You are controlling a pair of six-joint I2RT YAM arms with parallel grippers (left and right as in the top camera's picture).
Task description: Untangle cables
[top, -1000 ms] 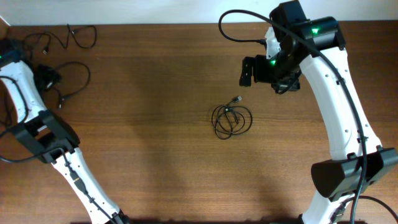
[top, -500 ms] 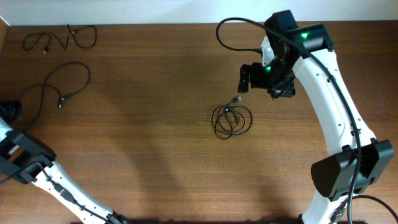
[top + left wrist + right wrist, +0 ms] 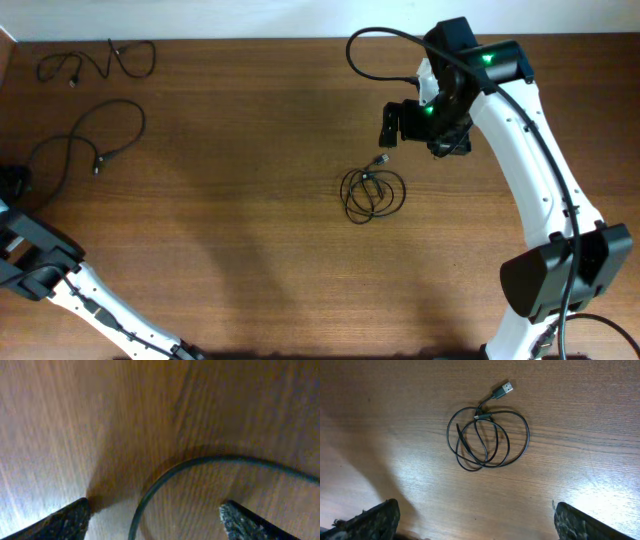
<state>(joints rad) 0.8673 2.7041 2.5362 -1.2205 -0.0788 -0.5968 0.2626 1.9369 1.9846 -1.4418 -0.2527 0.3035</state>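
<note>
Holding right claw (image 3: pixel 390 125) wide near coiled cable (image 3: pixel 373 193) lying at counter (image 3: pixel 250 260) centre, splaying left claw (image 3: pixel 155 521) wide over loose cable (image 3: pixel 200 461) by the left edge, third cable (image 3: pixel 95 60) lying along the far edge.

Brown wooden table (image 3: pixel 230 230), pale wall (image 3: pixel 250 18)
</note>
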